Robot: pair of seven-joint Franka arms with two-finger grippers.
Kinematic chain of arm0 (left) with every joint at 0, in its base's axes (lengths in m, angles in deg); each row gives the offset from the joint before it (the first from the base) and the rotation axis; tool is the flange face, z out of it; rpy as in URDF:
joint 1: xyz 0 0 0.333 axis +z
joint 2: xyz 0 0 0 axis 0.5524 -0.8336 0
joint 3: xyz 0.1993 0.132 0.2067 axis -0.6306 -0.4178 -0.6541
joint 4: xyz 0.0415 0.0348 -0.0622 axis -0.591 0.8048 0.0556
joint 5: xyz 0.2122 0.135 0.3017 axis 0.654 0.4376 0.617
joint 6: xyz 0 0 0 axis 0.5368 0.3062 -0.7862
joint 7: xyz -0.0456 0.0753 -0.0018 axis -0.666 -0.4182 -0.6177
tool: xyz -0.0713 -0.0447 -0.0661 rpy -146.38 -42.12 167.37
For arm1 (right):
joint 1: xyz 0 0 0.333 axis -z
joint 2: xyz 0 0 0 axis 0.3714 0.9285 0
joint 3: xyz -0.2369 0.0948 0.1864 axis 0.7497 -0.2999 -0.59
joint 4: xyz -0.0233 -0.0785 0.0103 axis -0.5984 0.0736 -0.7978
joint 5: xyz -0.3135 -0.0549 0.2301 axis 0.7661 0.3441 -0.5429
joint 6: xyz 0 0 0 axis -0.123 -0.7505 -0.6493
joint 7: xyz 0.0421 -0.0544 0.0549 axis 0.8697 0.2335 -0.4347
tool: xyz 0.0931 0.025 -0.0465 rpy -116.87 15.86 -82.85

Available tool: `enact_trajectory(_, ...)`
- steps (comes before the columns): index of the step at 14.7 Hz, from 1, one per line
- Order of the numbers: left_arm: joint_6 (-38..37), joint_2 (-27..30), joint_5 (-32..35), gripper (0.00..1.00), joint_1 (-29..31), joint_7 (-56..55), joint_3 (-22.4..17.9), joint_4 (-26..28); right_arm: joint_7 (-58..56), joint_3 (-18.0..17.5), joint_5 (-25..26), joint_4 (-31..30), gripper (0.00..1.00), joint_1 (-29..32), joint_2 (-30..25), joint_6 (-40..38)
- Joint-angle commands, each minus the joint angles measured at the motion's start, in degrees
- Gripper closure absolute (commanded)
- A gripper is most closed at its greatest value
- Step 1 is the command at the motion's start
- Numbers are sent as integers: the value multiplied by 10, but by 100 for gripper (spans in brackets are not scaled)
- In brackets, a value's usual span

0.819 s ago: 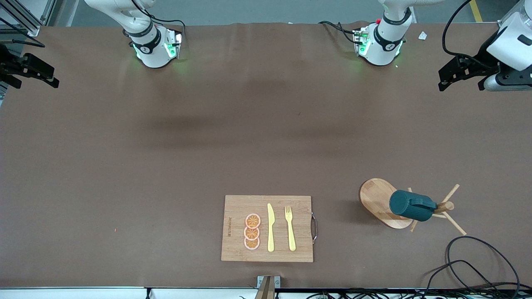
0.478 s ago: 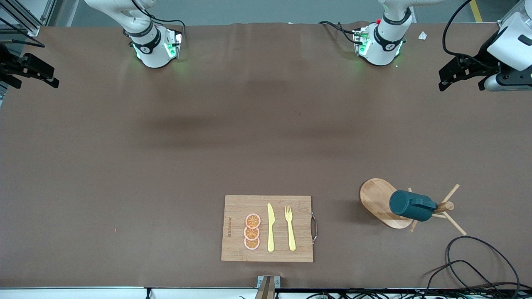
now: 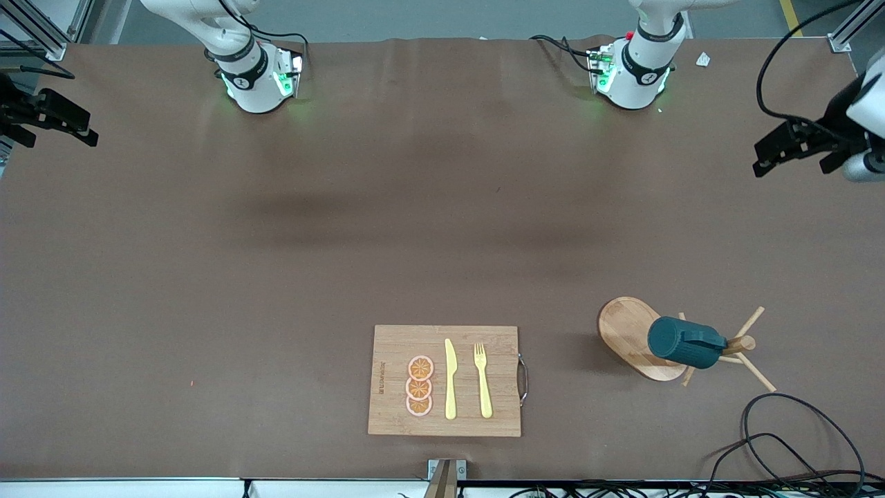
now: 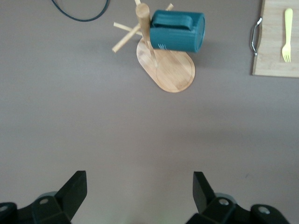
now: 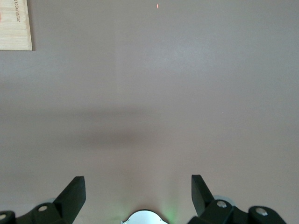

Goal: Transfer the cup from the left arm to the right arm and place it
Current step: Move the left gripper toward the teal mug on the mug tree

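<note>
Hanging over the bare brown table (image 3: 276, 263) at the right arm's end, the right gripper (image 3: 52, 124) shows as a dark shape at the edge of the front view; its own wrist view shows its two black fingers (image 5: 74, 193) spread wide apart with nothing between them and only tabletop below. A corner of the wooden cutting board (image 5: 15, 25) shows in that wrist view too.

Moving across the front view, the cutting board (image 3: 394, 346) lies near the front camera, about midway between the two ends of the table. On it sit three orange slices (image 3: 420, 386) in a short row, then a yellow knife (image 3: 450, 380) and a yellow fork (image 3: 482, 380) side by side, each apart from the next. A metal handle (image 3: 523, 379) runs along the board's edge toward the left arm's end.

Farther toward the left arm's end stands the wooden peg rack (image 3: 626, 332) with its oval base and slanting pegs. The cup (image 3: 684, 342), dark teal-green, hangs on the rack lying sideways, its mouth over a peg and its body above the oval base. A black cable (image 3: 795, 429) loops on the table close by, nearer to the front camera.

Over the table's edge at the left arm's end hangs the left gripper (image 3: 785, 146). Its wrist view shows its fingers (image 4: 74, 191) wide apart and empty, with the cup (image 4: 180, 31) and rack (image 4: 168, 70) well apart from them.
</note>
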Motion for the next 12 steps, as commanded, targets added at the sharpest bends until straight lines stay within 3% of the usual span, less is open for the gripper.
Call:
enact_trajectory(1, 15, -31, 2, 0, 19, -11, 2, -21, -3, -1, -6, -7, 0, 4, -10, -1)
enact_trajectory(9, 122, -101, -22, 0, 27, -230, 3, -34, -3, -1, -6, -7, 0, 4, -10, -1)
enact_trajectory(12, 146, -115, -28, 5, 22, -376, 4, -34, -3, 0, -6, -7, 0, 5, -10, -1)
